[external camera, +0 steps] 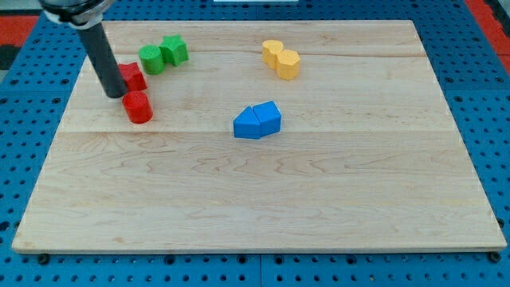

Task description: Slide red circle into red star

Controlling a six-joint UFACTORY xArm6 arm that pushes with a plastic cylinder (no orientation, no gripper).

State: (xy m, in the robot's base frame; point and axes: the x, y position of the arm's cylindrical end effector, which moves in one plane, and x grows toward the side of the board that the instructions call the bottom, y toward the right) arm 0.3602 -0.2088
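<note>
The red circle sits on the wooden board at the view's upper left. The red star lies just above it, partly hidden behind the rod; the two red blocks look touching or nearly so. My tip rests on the board just left of the red circle and at the lower left side of the red star.
Two green blocks sit together above and right of the red ones. Two yellow blocks sit at the upper middle right. Two blue blocks sit near the middle. The board's left edge is close to the red blocks.
</note>
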